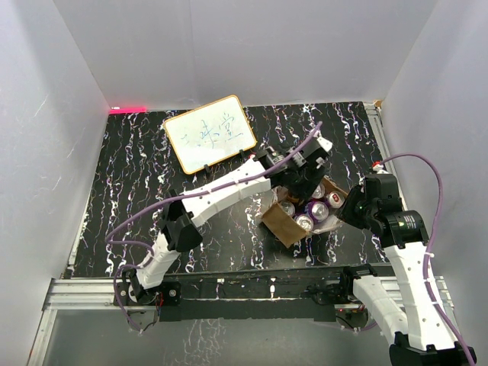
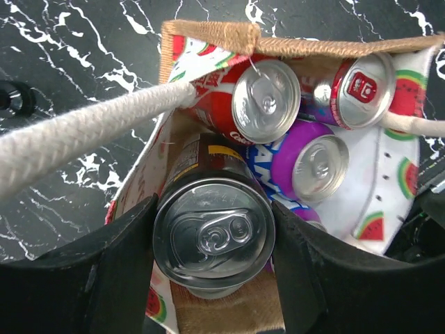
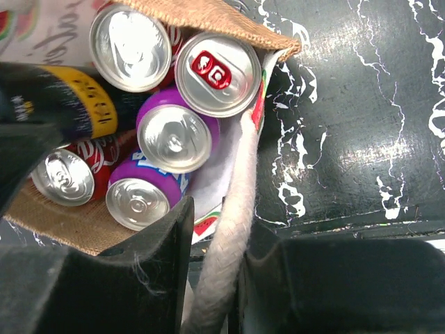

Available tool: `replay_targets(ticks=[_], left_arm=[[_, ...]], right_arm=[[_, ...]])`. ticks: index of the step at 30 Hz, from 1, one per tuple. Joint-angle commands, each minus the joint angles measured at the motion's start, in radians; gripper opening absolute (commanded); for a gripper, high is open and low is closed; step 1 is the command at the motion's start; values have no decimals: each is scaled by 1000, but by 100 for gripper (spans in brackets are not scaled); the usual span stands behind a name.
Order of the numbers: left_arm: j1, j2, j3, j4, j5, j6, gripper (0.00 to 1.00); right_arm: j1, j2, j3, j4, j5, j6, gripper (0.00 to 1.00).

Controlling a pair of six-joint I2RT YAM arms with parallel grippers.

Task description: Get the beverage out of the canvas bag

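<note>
The dark beverage can (image 2: 214, 233) is tilted above the other cans in the canvas bag (image 2: 208, 31), clamped between the fingers of the left gripper (image 2: 215, 250). A red can (image 2: 266, 99) and a purple can (image 2: 313, 163) crowd below it. The bag sits right of centre on the black marbled table (image 1: 137, 175). The right gripper (image 3: 215, 278) is closing on its white cord handle (image 3: 233, 202). A whiteboard (image 1: 210, 133) lies behind
</note>
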Motion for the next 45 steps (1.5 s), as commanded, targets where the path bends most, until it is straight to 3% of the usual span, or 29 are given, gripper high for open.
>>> replay_targets(ticks=[1,4,8,14,23,38,45], left_arm=[[10,-369,16,202,-144,12,0],[9,-406,-64,245,-167,28,0],[9,-375,-101,221,-174,40,0],[11,-339,-155,213,-167,67,0],[11,-325,-230,267,-83,28,0],[11,-263,-428,332,-17,50,0],[11,-249,-437,334,70,-27,3]], right_arm=[[1,0,-4,61,-6,-6,26],[0,9,-1,65,-14,-6,24],[0,41,46,67,-111,-42,8],[-1,39,236,129,-318,-63,7],[1,40,279,224,-456,-23,7],[-1,111,160,260,-365,-9,7],[0,153,150,261,-345,-30,7]])
